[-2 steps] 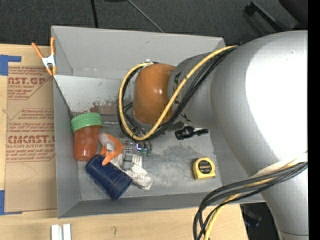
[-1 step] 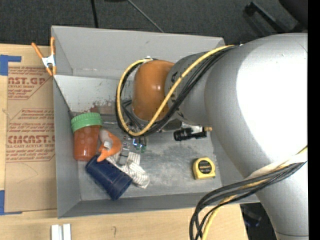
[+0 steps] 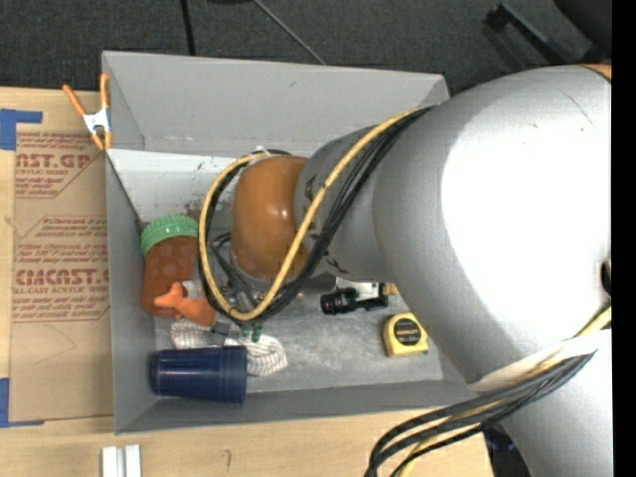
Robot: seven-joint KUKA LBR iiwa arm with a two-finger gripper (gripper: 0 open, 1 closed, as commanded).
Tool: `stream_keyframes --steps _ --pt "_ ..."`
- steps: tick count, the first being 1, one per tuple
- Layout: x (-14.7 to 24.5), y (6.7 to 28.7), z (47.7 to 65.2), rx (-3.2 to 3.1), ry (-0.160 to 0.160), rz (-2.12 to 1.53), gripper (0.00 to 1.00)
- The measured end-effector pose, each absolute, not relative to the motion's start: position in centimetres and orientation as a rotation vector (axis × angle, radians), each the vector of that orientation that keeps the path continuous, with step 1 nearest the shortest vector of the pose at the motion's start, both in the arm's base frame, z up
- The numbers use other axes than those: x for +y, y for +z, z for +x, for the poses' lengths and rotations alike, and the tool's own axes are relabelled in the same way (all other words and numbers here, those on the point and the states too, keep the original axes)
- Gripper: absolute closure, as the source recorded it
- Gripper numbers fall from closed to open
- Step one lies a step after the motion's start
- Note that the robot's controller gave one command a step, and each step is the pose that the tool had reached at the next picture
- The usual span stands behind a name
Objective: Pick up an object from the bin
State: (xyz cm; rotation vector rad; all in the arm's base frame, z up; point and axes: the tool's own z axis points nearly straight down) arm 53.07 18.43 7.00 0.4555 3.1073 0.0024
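The white cloth-like bundle [image 3: 260, 356] lies low on the bin's [image 3: 298, 97] floor, touching the dark blue cup [image 3: 199, 376] and nearest to where the claw [image 3: 241, 324] comes down under the arm's orange cover [image 3: 263, 217]. Whether the claw is wide or narrow I cannot tell. The bundle looks light, soft and unbreakable, likely to sag and snag, so a pinch across its thick middle seems best.

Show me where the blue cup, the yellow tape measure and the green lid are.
blue cup [image 3: 199, 376], camera view, middle of its side
yellow tape measure [image 3: 405, 335], camera view, its top face
green lid [image 3: 167, 235], camera view, its top edge
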Motion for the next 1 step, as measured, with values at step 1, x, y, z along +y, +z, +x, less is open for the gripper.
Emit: stream_keyframes --steps 1 --pt "18.43 7.0 53.07 3.107 0.003 0.456 1.0"
